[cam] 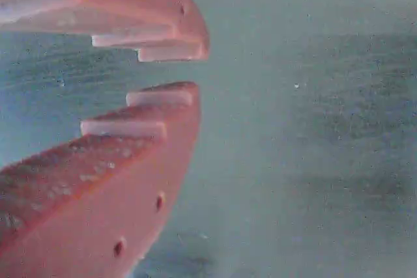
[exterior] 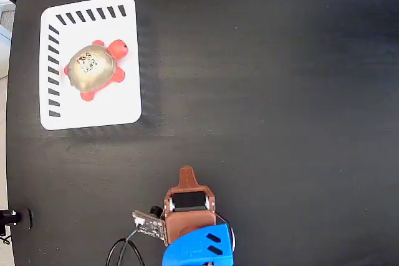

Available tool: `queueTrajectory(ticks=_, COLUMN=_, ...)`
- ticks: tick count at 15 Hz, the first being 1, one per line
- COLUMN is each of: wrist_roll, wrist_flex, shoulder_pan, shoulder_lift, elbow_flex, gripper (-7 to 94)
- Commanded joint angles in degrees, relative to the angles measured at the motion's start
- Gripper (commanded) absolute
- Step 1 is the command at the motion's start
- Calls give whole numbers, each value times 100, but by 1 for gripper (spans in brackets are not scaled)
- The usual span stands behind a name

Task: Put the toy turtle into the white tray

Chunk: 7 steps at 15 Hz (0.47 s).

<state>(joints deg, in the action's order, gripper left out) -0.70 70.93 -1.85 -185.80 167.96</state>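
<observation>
Hand [cam: 189, 69] slightly parted, holding nothing.

The toy turtle [exterior: 93, 68] has a red-orange head and legs and a glossy golden-tan shell with a small dark mark, too small to read. The white tray [exterior: 121, 101] carries black slanted slots. The table [exterior: 268, 91] is black.

A black table [exterior: 268, 91] fills the fixed view, matte and dusted with pale specks. Up at ten o'clock the white tray [exterior: 124, 101] lies flat on it. Down at six o'clock the arm's gripper is over the table, a black cable [exterior: 118, 252] looping beside it.
</observation>
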Motion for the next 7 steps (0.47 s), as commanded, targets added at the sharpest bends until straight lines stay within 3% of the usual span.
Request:
queueTrajectory(ticks=1, wrist_roll=-35, wrist_flex=70, shoulder_pan=-97, shoulder_lift=-44, elbow_flex=-35, gripper=0)
queueTrajectory(ticks=7, wrist_roll=-35, wrist_flex=70, shoulder_pan=-97, shoulder_lift=-44, elbow_flex=-35, gripper=0)
